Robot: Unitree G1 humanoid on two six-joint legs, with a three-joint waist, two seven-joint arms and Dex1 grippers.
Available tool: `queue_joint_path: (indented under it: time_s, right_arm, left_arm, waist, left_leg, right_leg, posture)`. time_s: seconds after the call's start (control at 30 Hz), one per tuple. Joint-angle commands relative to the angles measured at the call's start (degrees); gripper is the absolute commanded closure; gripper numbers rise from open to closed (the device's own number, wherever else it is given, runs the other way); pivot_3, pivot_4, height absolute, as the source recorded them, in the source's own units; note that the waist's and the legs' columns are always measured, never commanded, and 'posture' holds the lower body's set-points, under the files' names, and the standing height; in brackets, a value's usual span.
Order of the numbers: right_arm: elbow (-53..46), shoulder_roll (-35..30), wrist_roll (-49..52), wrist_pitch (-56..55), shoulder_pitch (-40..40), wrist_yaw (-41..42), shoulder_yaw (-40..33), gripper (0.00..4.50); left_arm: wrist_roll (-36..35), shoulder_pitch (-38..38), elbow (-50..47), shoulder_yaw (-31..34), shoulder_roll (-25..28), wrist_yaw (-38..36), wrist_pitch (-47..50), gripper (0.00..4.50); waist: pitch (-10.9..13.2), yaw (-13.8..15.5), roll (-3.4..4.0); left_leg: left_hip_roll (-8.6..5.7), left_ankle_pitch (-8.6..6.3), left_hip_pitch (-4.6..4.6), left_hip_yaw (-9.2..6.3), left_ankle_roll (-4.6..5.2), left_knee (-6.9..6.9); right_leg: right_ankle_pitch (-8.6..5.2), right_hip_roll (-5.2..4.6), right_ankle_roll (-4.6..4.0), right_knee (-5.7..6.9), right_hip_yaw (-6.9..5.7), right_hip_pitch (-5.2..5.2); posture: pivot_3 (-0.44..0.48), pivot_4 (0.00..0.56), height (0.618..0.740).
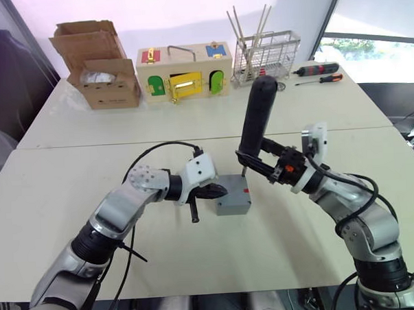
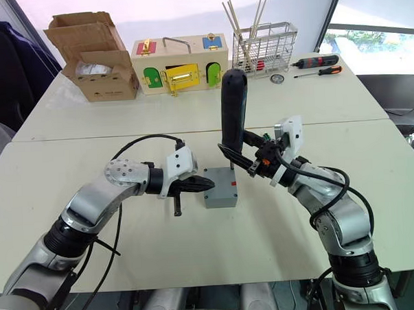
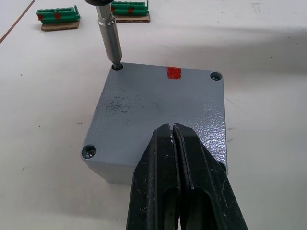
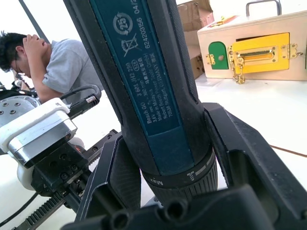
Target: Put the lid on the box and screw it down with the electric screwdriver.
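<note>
**Bit seated in a corner screw, box pinned from the side**

Your left gripper (image 3: pixel 178 158) sits closest to the lens, its two black fingers pressed together with nothing between them, tips resting on the edge of the lid (image 3: pixel 158 108). That closed tip seems to be there as a brace: it bears on the lid so the box (image 1: pixel 233 196) cannot slide or spin on the counter (image 1: pixel 163 253) while the driver turns.

The lid already lies flush on the box, its corners lined up, with the red mark (image 3: pixel 173 72) showing at the far edge. Screw holes are visible at three corners; I cannot tell from here whether the screws in the other two are driven home.

Your right gripper (image 2: pixel 247 159) is clamped around the lower body of the electric screwdriver (image 1: pixel 255 118), holding it close to upright so the thin metal bit (image 3: pixel 109 36) drops straight into the far corner hole. Keeping it vertical matters, in my judgement: a tilt would let the bit ride out of the screw head.

Well behind, on the far counter, stand a cardboard box (image 1: pixel 96 64), a wooden latch box (image 1: pixel 184 72), a wire rack (image 1: pixel 266 56) and two hand screwdrivers (image 1: pixel 317 72). A person (image 4: pixel 45 62) sits beyond the counter.
</note>
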Motion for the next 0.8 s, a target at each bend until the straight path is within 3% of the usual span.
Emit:
queue_joint_path:
  time_s: [0.03,0.8]
  right_arm:
    - [3.29,0.37,-0.68,2.87,4.13,1.79,4.96,2.72]
    - [7.51,-0.17,-1.87,2.43,4.08,2.30,4.39,2.72]
  left_arm:
    - [0.93,1.00,-0.01,-0.67,0.55,-0.43,-0.21,4.50]
    - [1.77,0.52,-0.17,-0.65,0.21,-0.38,-0.01,4.50]
  waist:
    - [-0.04,0.00,-0.03]
    - [-0.45,0.02,-0.24]
  left_leg:
    - [0.00,0.00,0.00,0.00,0.00,0.00]
    - [0.02,0.00,0.04,-0.05,0.00,-0.08]
  right_leg:
    - [0.00,0.00,0.00,0.00,0.00,0.00]
    - [-0.02,0.00,0.00,-0.12,-0.01,0.07]
  posture:
    - [0.000,0.150,0.730]
    - [0.000,0.150,0.730]
